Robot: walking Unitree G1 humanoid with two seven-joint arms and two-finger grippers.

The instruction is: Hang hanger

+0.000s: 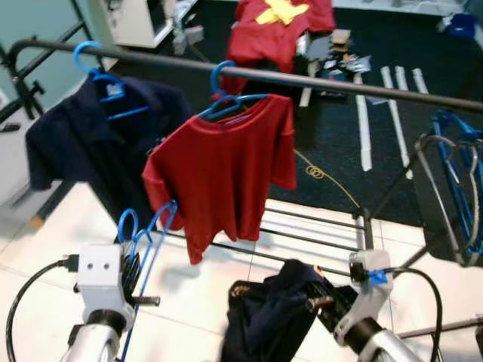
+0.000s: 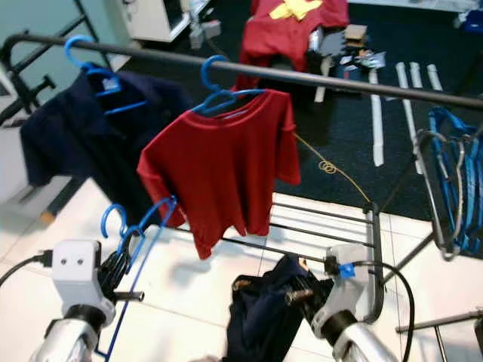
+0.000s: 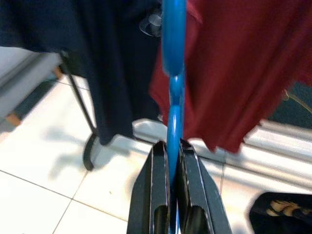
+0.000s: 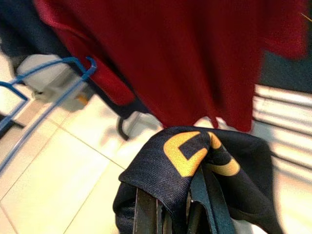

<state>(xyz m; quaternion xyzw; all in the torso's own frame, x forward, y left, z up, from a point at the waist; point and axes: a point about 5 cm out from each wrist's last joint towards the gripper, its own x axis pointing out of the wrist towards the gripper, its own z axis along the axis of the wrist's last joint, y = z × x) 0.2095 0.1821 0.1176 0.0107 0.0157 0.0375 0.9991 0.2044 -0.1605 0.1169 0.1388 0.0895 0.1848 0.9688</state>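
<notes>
- Clothes rail (image 1: 339, 84) runs across the far side, w/ a navy shirt (image 1: 83, 143) on the left and a red tee (image 1: 226, 173) at centre, each on its own blue hanger.
- Dark blue garment (image 1: 268, 317) w/ yellow print hangs bunched from my right gripper (image 4: 170, 214), near right. Fingers are clamped on the cloth; the fabric drapes over them so the tips are hidden, and the head views can't show the grip, only the wrist view.
- Blue hanger (image 1: 147, 234), the empty one, is near left, just beside the red tee's sleeve, hook up and well below the rail. Lower end is cut off by the frame edge.
- My left gripper (image 3: 173, 161) has it: fingers (image 3: 158, 195) pressed together on the hanger's thin blue bar, which runs straight up btwn them. Wrist view shows this; from the head the wrist block covers the grip.
- More blue hangers (image 1: 456, 181) far right on a side frame, blurry.
</notes>
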